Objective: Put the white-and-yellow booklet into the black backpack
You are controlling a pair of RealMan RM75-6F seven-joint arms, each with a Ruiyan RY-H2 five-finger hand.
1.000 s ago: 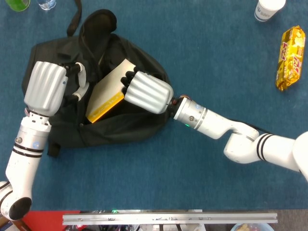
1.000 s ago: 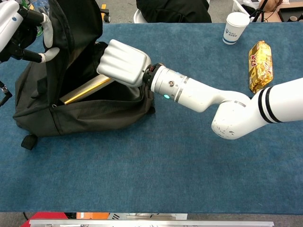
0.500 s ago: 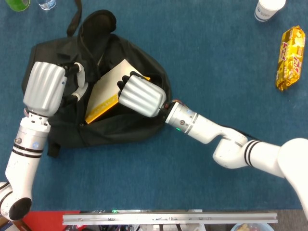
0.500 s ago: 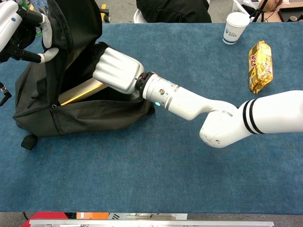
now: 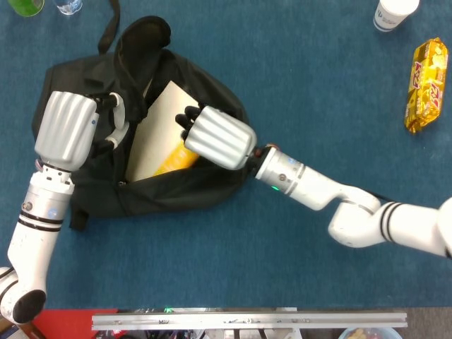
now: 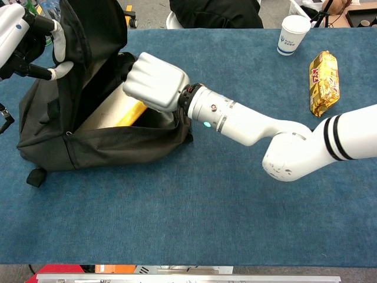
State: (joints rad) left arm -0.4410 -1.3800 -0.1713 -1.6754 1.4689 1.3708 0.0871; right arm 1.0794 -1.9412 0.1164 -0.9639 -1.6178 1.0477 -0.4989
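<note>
Blue cloth covers the worktop (image 5: 296,78); the black backpack (image 5: 191,187) lies on it at the robot's left, mouth gaping toward the middle.

Left hand (image 5: 67,131) sits at the bag's upper flap, fingers (image 6: 59,41) hooked on the fabric and pulling the opening wide. In the chest view that flap stands up high, so the mouth is well exposed.

Right hand (image 5: 215,135) is at the mouth of the bag, its dark fingertips (image 5: 187,120) on the white-and-yellow booklet (image 5: 159,138). Whether it grips the booklet or only presses it, the views do not settle; the back of the hand hides the contact.

Change over the last second: the booklet has swung flatter and slid deeper. Earlier its yellow edge angled up out of the opening; now the white cover faces up and most of the sheet lies within the bag's rim, with only a yellow patch showing beside the right hand. The hand itself pushed in, then drew back slightly toward the rim.

Judgement: insertion is nearly done. The booklet looks seated inside, though its upper corner still shows at the opening.

Elsewhere, well apart: 1 paper cup (image 5: 392,14) and a gold snack packet (image 5: 424,85) on the far right.
</note>
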